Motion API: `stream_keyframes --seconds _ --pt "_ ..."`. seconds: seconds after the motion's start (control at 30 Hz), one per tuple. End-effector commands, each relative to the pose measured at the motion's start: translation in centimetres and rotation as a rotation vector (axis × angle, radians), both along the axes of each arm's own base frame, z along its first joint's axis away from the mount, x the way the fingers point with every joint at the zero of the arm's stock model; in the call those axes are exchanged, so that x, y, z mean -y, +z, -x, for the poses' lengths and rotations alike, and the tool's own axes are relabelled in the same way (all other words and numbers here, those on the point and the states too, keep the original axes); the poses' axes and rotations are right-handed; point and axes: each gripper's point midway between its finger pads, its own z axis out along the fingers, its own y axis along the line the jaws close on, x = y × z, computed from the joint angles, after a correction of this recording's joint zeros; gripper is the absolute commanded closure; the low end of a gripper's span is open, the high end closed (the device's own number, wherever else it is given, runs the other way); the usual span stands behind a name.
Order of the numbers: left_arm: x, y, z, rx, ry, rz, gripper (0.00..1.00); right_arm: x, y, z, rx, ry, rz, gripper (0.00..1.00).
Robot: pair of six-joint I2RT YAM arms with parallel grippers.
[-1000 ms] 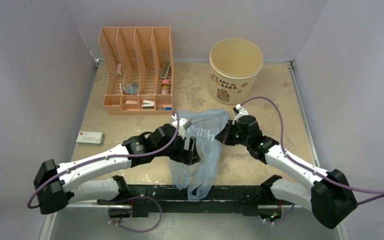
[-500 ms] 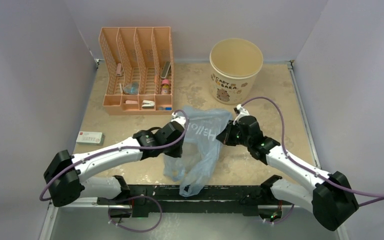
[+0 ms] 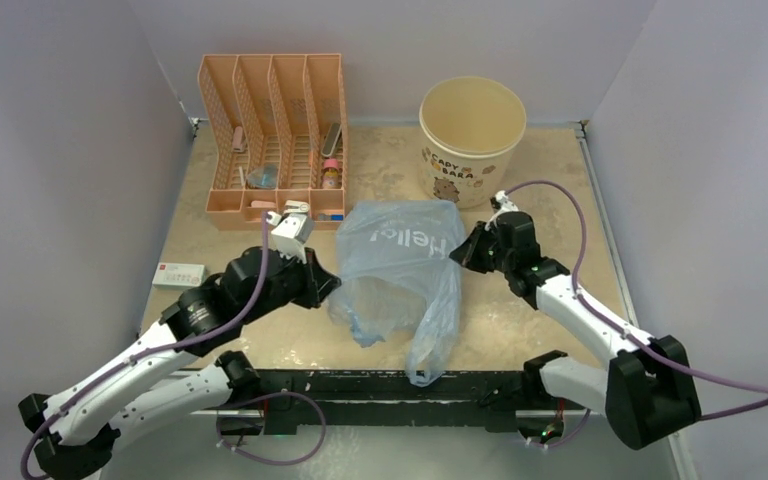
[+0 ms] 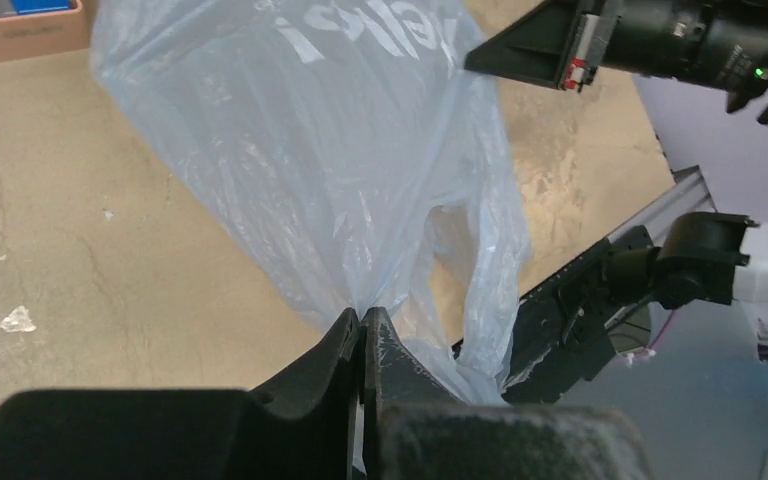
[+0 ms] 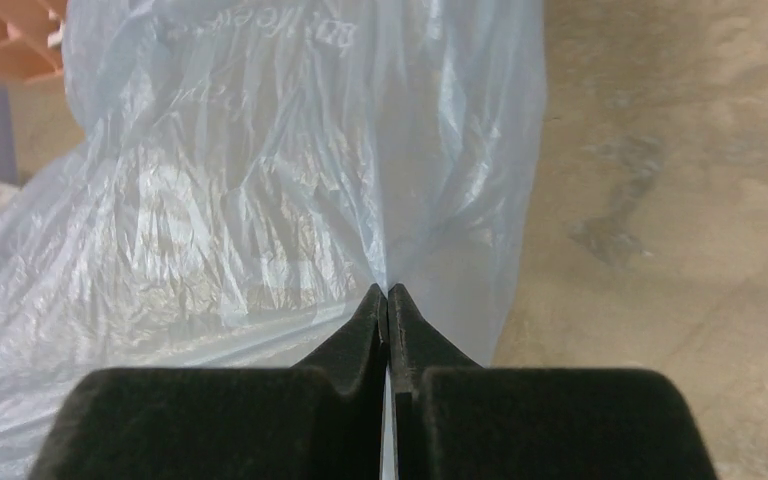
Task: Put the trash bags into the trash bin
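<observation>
A translucent light-blue trash bag (image 3: pixel 400 265) with white lettering is stretched above the table between my two grippers, its handles drooping toward the near edge. On its left edge my left gripper (image 3: pixel 332 283) is shut, film pinched between the tips (image 4: pixel 362 318). At the bag's right edge my right gripper (image 3: pixel 457 256) is shut on the film too (image 5: pixel 388 292). The cream trash bin (image 3: pixel 472 140) with brown lettering stands upright and open at the back, beyond the bag (image 4: pixel 330 150) and apart from it.
An orange mesh file organizer (image 3: pixel 274 140) holding small items stands at the back left. A small white and red box (image 3: pixel 180 275) lies at the table's left side. Grey walls enclose the table on three sides; a black rail (image 3: pixel 380 385) runs along the near edge.
My left gripper shut on the bag's left edge and drew it left and back. The right gripper moved back toward the bin. The bag now hangs spread between them.
</observation>
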Motion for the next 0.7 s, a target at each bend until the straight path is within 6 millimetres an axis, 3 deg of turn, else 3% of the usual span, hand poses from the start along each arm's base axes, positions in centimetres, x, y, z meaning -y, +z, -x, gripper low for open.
stream_keyframes --seconds 0.0,0.1,0.2,0.37,0.53,0.67 --pt "1.0 -1.6 1.6 -0.041 -0.099 0.028 1.00 -1.6 2.3 -1.1 0.071 0.133 0.004 0.94" --pt "1.8 -2.9 2.4 -0.081 -0.146 0.049 1.00 -0.2 3.8 -1.7 0.115 0.074 0.065 0.73" --pt "1.9 -3.9 2.8 -0.097 -0.155 0.050 1.00 0.2 8.2 -0.9 0.255 0.068 0.032 0.56" --pt "1.7 -4.1 2.8 -0.056 -0.164 0.070 1.00 -2.8 14.0 3.1 0.580 0.282 -0.116 0.37" --pt "1.7 -4.3 2.7 -0.043 -0.169 0.064 1.00 -6.2 15.7 6.2 0.830 0.452 -0.052 0.35" --pt "1.6 -4.8 3.0 -0.065 -0.168 0.070 1.00 -10.3 16.2 8.5 0.977 0.665 0.014 0.34"
